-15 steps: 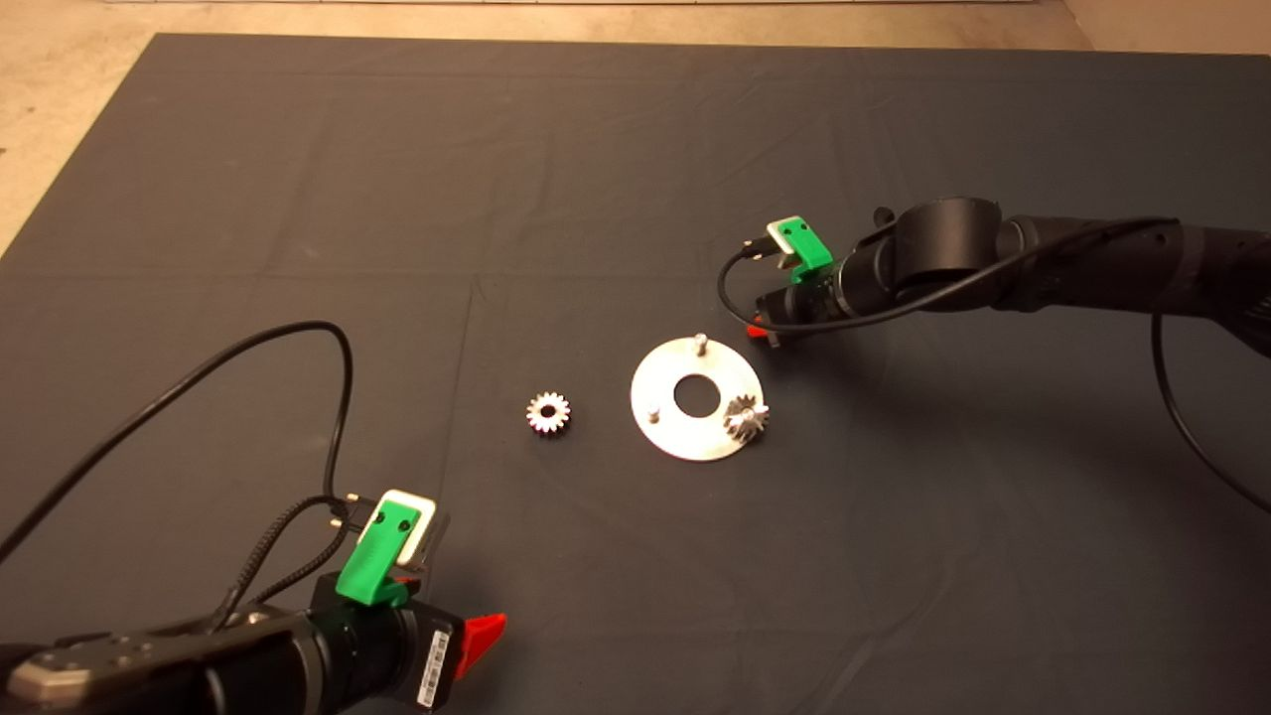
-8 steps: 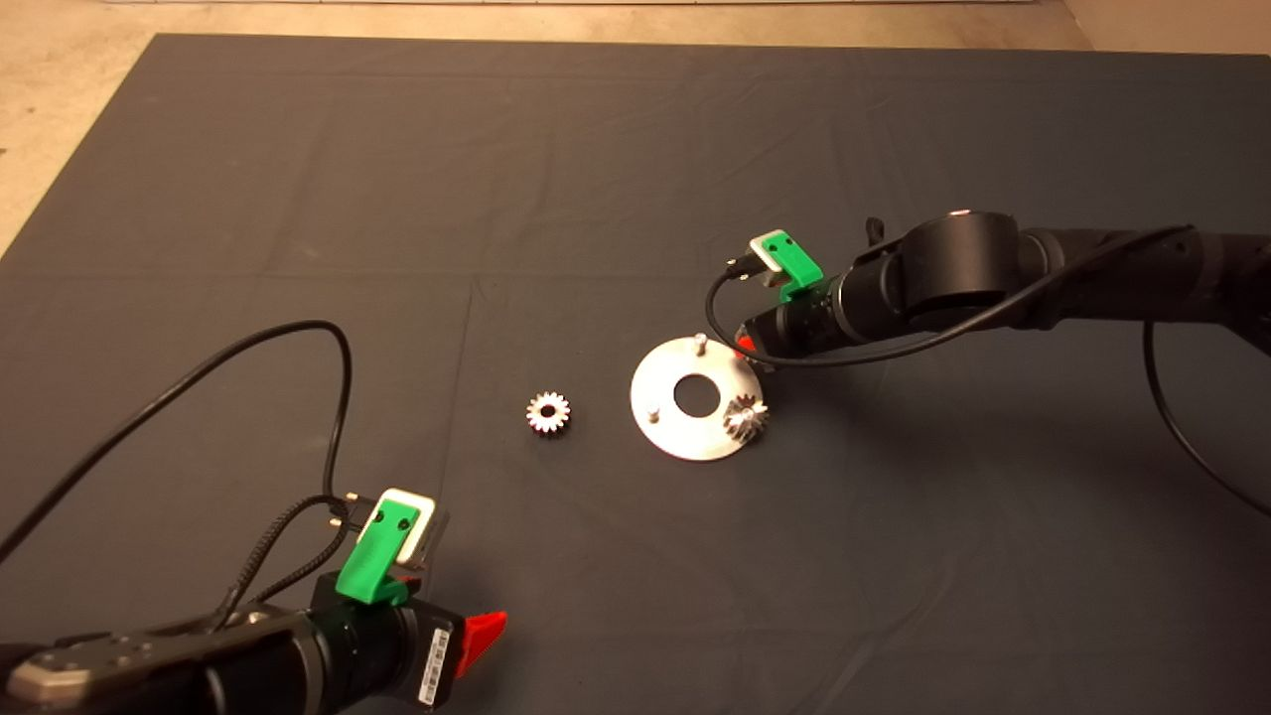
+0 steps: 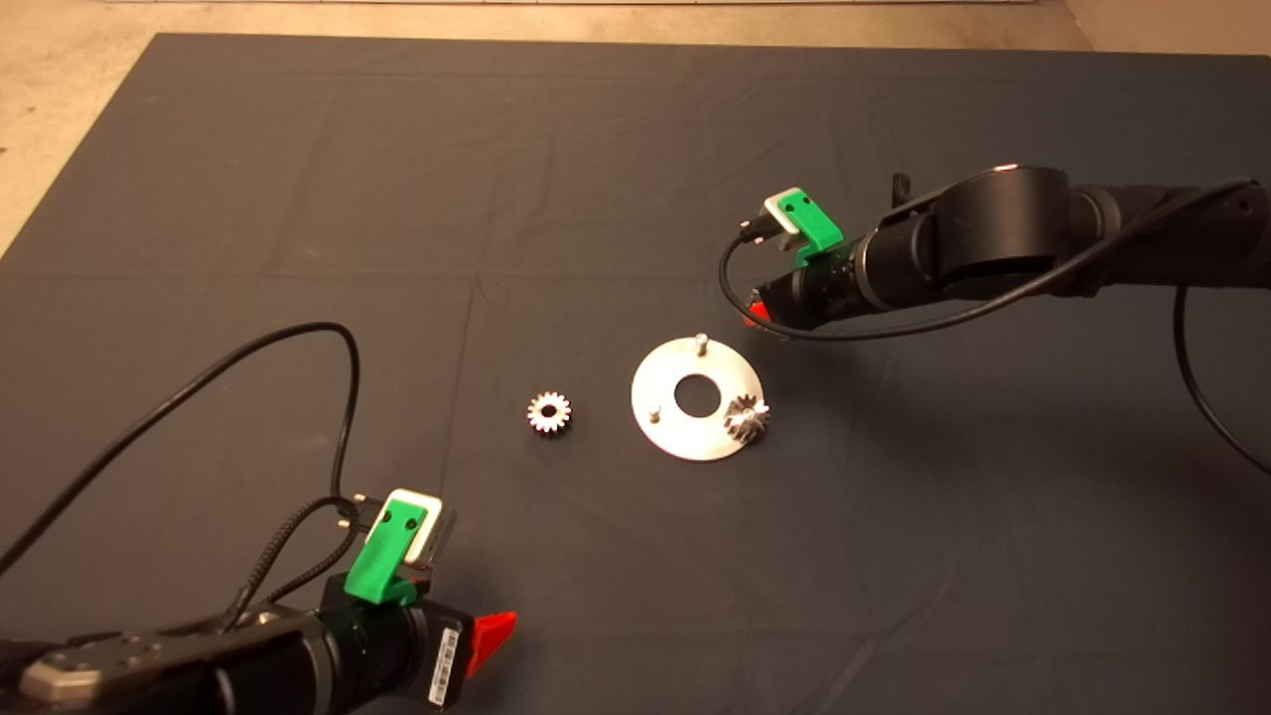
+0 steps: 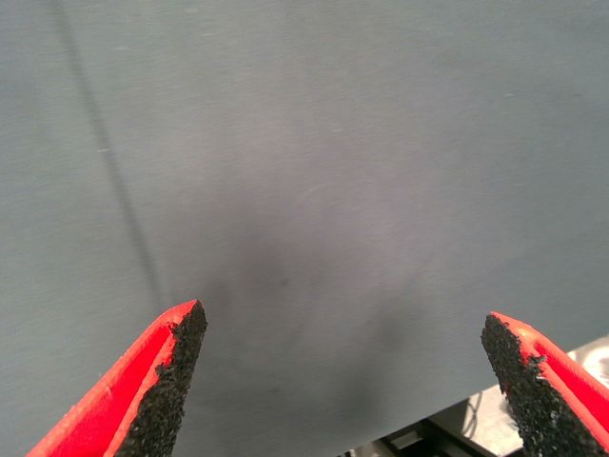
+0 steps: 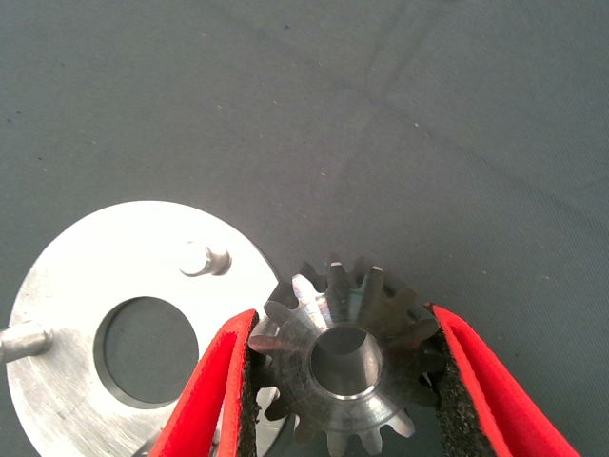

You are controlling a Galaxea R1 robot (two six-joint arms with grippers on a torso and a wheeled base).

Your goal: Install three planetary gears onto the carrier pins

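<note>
Right wrist view, right hand (image 5: 344, 381) pinching gear (image 5: 344, 360) above plate (image 5: 90, 286), left hand (image 4: 347, 381) spread, parked.

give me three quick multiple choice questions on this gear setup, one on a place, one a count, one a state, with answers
1. Where is the loose small silvery toothed gear on the dark mat?
A. beside the shiny silver round plate, on the left arm's side
B. on a pin
C. in the plate's hole

2. How many short silvery pins stand bare?
A. none
B. two
C. three

3. What is the right gripper doing?
A. open, empty
B. clamping a metal gear
C. holding the plate

Answers: 1 A, it lies apart on the mat. 2 B, one gear already sits on the plate. 3 B, both pads press its teeth.
</note>
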